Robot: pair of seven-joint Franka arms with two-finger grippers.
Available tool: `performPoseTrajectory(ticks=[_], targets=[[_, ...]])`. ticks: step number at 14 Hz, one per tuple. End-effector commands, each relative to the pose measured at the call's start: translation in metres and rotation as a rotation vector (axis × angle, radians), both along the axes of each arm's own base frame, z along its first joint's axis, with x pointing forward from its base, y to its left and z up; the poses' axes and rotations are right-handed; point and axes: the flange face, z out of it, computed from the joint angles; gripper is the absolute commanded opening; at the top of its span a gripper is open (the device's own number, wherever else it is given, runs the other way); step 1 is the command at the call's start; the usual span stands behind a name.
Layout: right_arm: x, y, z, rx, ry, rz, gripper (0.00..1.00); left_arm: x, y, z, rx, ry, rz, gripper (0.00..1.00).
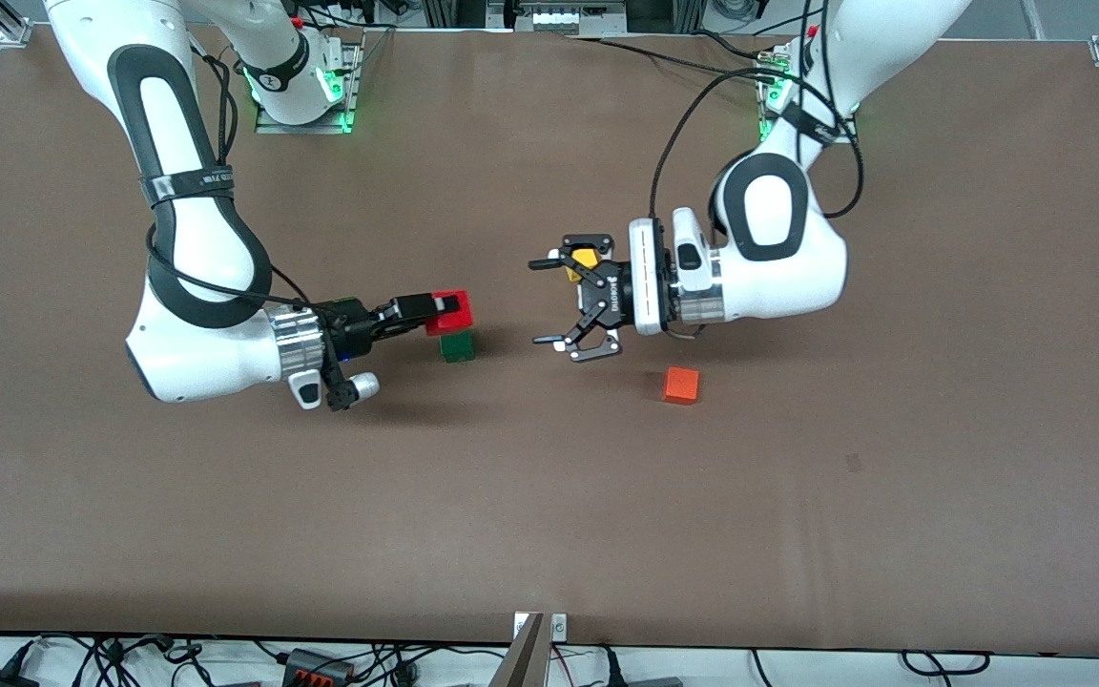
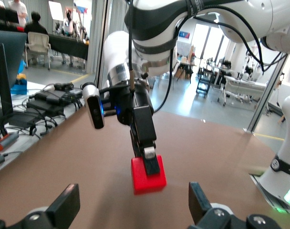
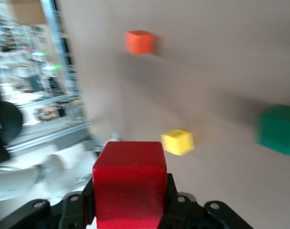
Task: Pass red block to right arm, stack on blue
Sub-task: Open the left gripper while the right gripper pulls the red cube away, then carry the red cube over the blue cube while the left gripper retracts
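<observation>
The red block is held in my right gripper, whose slim black fingers are shut on it high above the table. It fills the right wrist view between the fingers. The left wrist view shows the red block in the right gripper. My left gripper, a black claw, is open and empty, facing the red block from a short way off. Its fingertips stand wide apart. The blue cube is out of view.
A yellow cube lies on the table by the left claw. An orange cube lies nearer the front camera than the left gripper. The right wrist view shows the orange, yellow and green cubes.
</observation>
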Motion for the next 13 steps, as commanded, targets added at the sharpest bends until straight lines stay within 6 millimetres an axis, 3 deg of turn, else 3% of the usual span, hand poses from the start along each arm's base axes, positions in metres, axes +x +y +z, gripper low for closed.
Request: performPoseTrajectory(ticks=[1, 6, 10, 13], targets=[[0.006, -0.040, 0.002, -0.207, -0.066, 0.062, 0.00, -0.002, 0.012, 0.007, 0.115, 0.050, -0.041, 1.00], [0.005, -0.094, 0.020, -0.629, -0.212, 0.264, 0.00, 0.001, 0.028, 0.016, 0.393, 0.160, -0.139, 1.00], [0.006, -0.138, 0.005, -0.721, -0.200, 0.258, 0.00, -0.001, 0.045, 0.013, 0.737, 0.218, -0.225, 1.00], [0.005, -0.154, 0.000, -0.885, -0.172, 0.225, 0.00, 0.000, 0.060, 0.000, 1.007, 0.297, -0.194, 1.00]])
